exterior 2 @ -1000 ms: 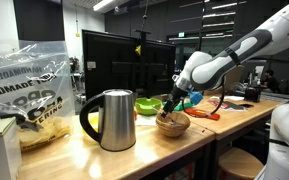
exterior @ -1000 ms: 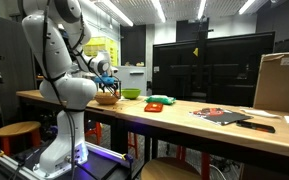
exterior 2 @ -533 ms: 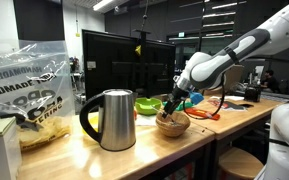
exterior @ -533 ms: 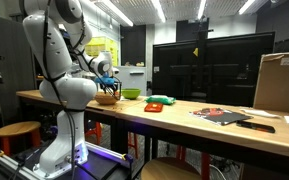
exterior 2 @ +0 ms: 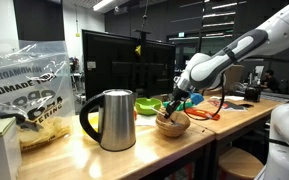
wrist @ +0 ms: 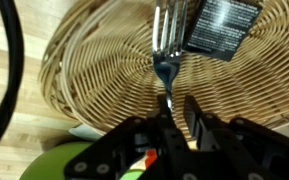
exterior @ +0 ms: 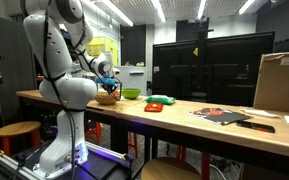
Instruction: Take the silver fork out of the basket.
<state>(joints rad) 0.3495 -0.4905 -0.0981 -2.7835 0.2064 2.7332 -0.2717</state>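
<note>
The gripper [wrist: 175, 112] is still closing around the handle of the silver fork [wrist: 165, 66], whose tines point away over the basket [wrist: 89, 70] directly beneath it.

Arm [exterior: 56, 55] — glossy white, rounded jointed segments with dark seams; black cable [wrist: 8, 70] running alongside. Gripper [wrist: 174, 108] — matte black and blocky in the wrist view, red and orange things on the table showing through its gaps.

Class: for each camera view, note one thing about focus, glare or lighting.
Wrist view: tan woven wicker basket sharp, silver fork glinting, dark jaws at the bottom blurred. In an exterior view, the steel kettle carries bright reflections; in an exterior view, ceiling strip lights blow out white.
</note>
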